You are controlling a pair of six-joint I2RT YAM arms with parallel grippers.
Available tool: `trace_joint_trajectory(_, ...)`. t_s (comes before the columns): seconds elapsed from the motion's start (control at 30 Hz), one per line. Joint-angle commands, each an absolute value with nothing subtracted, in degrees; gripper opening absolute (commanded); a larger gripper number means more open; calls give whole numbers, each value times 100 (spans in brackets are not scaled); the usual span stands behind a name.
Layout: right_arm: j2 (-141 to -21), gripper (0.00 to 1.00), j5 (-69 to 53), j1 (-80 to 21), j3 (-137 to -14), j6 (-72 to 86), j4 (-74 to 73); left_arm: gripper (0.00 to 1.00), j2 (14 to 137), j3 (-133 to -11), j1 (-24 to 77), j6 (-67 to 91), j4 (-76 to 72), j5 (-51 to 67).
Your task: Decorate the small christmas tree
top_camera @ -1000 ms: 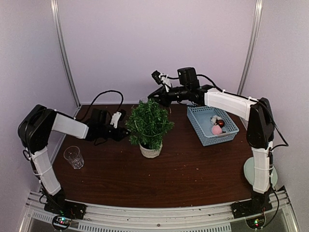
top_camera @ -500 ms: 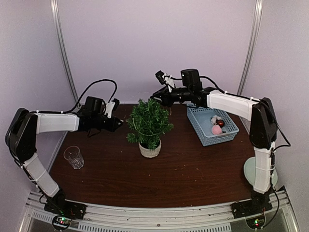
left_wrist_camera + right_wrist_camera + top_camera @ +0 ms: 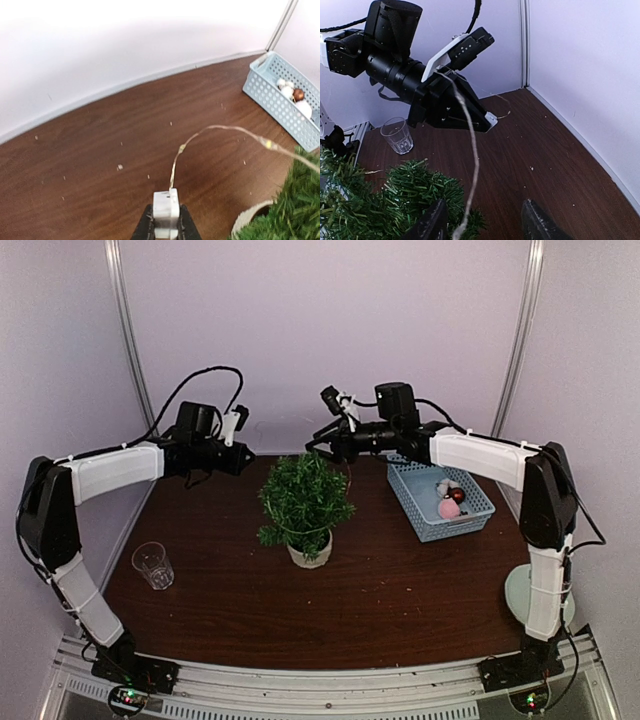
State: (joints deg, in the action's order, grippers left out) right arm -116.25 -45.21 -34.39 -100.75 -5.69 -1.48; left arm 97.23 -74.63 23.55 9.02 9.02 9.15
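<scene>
Tabletop of dark wood inside pale lilac walls; left hand pinches a white box, right hand spread.

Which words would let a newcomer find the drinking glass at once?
Start at the brown table and look to its left side, well left of the small christmas tree. Standing upright and alone there is the glass: a short, clear tumbler, the only see-through thing on the table.

Held in the left gripper, the small white plastic block is bottom-cropped; rightward, the bushy dark-green artificial tree is edge-cropped.
</scene>
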Motion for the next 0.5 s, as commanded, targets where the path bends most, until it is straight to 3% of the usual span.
trace_joint_trajectory(0.0,-11307,52,-4439,-3437,-9947,-563,-154,0,10166,-7945,2312,746,1183,751)
trace_joint_trajectory(0.2,-11244,62,-4409,-3416,-9932,-554,-149,0,10684,-8522,2305,710,1534,481)
trace_joint_trajectory(0.47,-11106,67,-4288,-3384,-9875,-505,-49,0,11062,-8991,2303,633,1769,420)
